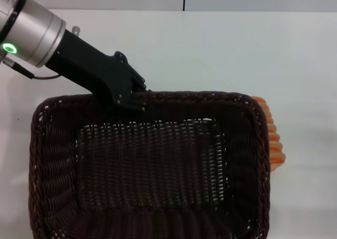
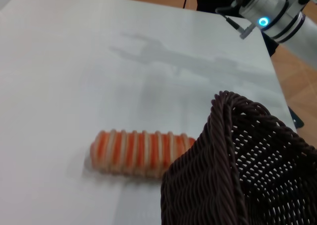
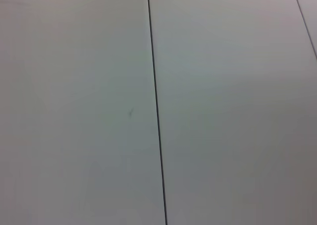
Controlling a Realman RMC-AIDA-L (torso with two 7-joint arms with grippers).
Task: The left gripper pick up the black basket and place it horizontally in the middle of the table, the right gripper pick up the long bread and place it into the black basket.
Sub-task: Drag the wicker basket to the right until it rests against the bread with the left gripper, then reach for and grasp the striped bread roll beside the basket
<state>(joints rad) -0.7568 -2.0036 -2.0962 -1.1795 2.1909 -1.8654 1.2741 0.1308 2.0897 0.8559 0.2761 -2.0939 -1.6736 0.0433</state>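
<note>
The black basket (image 1: 152, 165) fills the lower part of the head view and looks raised toward the camera. My left gripper (image 1: 131, 99), black on a silver wrist with a green light, is shut on the basket's far rim. The left wrist view shows one basket corner (image 2: 237, 170) close up, above the white table (image 2: 74, 61). The long bread (image 2: 141, 153) lies flat on the table beside that corner. In the head view the bread (image 1: 273, 141) peeks out past the basket's right edge. My right arm's silver wrist with a blue light (image 2: 275, 12) hangs at the far table edge.
The white tabletop (image 1: 237, 49) stretches behind and to the right of the basket. The right wrist view shows only pale flat panels with a dark seam (image 3: 156, 106). Brown floor (image 2: 302, 91) shows past the table's edge.
</note>
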